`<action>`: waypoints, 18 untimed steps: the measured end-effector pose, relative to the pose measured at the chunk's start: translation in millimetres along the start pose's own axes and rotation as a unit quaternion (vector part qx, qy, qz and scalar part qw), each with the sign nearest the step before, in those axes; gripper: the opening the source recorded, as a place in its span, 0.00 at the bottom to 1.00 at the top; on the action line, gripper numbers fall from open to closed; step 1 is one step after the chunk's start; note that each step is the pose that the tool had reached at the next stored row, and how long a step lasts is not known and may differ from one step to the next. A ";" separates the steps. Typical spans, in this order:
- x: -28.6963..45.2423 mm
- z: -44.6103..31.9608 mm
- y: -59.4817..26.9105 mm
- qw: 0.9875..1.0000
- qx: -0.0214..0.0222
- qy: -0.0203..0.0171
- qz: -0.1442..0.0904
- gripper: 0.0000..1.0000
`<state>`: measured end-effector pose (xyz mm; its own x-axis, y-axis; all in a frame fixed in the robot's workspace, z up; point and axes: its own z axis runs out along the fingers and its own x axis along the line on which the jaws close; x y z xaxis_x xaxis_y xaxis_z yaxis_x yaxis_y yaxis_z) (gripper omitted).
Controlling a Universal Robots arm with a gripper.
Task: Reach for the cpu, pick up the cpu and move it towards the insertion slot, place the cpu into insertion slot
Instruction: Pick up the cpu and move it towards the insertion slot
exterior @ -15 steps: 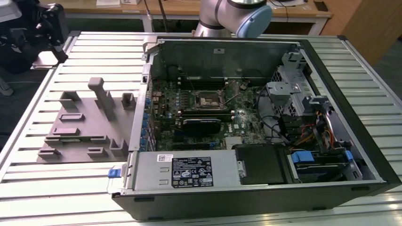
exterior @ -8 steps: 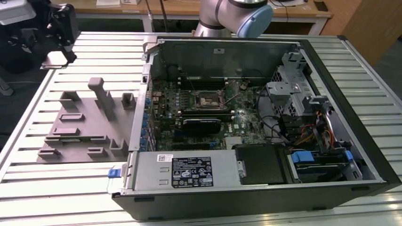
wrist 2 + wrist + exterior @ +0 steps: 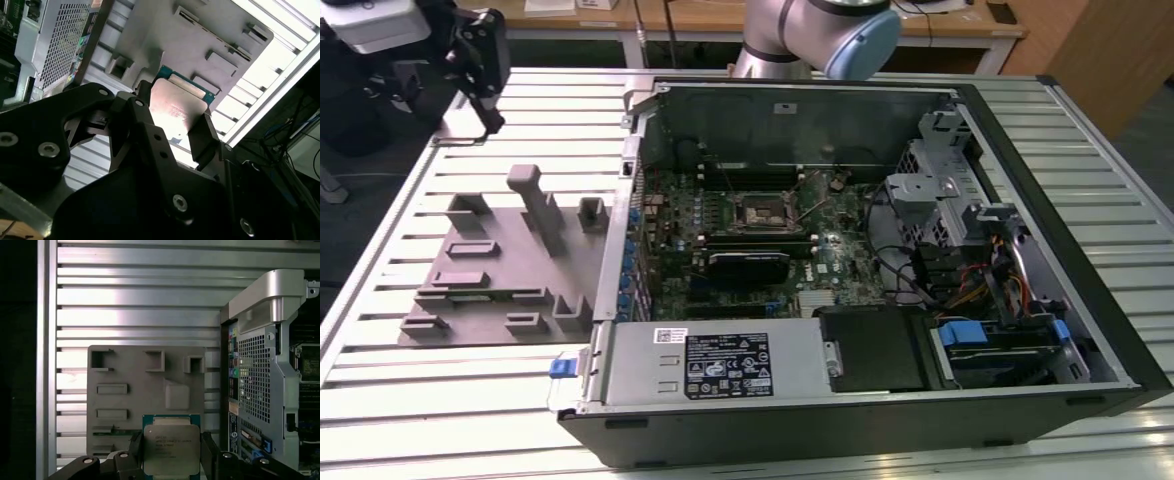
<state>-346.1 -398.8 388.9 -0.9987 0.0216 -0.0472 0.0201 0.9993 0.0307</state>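
The claw [image 3: 172, 460] grips the cpu [image 3: 171, 446] near the grey fixture block [image 3: 125, 390]
Its fingers [image 3: 210, 455] pinch two opposite edges of the chip, which hangs clear of the block and well apart from the insertion slot [image 3: 761, 212].

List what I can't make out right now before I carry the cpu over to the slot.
- cpu underside: faces away in both wrist views, so its contacts are hidden.
- insertion slot: too small in the exterior view to tell whether its frame is open.
- Grey fixture block: partly covered by the cpu and claw in the first wrist view.
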 end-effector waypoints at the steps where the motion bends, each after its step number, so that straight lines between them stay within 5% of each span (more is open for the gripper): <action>1: -4.9 0.2 0.1 1.000 0.000 0.000 0.000 0.54; 18: -46.0 2.2 0.9 1.000 0.000 0.001 0.000 0.54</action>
<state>-300.0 -398.8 388.9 -0.9987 0.0216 -0.0462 0.0202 0.9993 0.0307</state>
